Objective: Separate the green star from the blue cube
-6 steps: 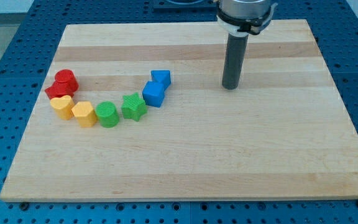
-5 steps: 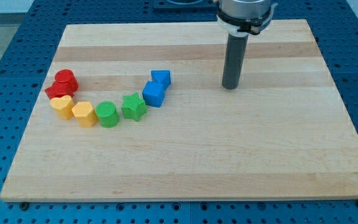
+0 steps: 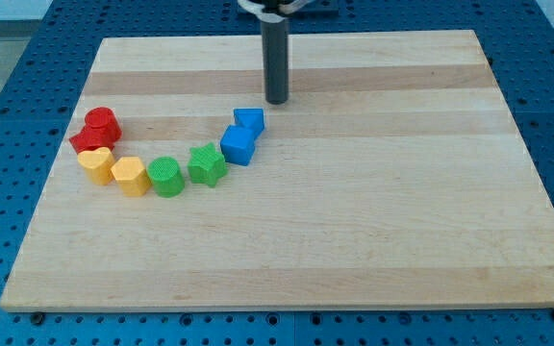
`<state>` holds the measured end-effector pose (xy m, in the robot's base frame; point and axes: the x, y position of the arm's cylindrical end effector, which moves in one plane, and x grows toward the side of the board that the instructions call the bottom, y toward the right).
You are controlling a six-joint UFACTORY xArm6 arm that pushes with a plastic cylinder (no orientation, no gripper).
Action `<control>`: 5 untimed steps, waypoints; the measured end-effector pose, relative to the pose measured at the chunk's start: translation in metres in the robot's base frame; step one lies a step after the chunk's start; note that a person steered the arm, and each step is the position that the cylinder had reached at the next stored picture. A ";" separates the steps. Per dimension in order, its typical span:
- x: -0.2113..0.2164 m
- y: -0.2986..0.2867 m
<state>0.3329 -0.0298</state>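
Green star (image 3: pixel 206 164) sitting mid-arc on the wooden board (image 3: pixel 373 231), snug against the blue cube (image 3: pixel 239 145), apparently touching on the star's upper-right side. No gap opened, so nothing of the separation done. My tip (image 3: pixel 276 100) planted above and to the right of the star, beyond the cube and just past the second blue block (image 3: pixel 249 121), clear of all blocks. No fingers to open or close here, only a bare rod, holding nothing. Left of the star: green cylinder (image 3: pixel 166 177) almost touching, then two yellow blocks (image 3: pixel 130 177) (image 3: pixel 95 164) and the red blocks (image 3: pixel 96 130) further left. Still ahead, by the look of it: getting the tip into the star-cube seam and shoving one away.
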 end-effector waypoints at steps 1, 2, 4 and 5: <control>0.012 -0.033; 0.047 -0.071; 0.096 -0.072; 0.103 -0.061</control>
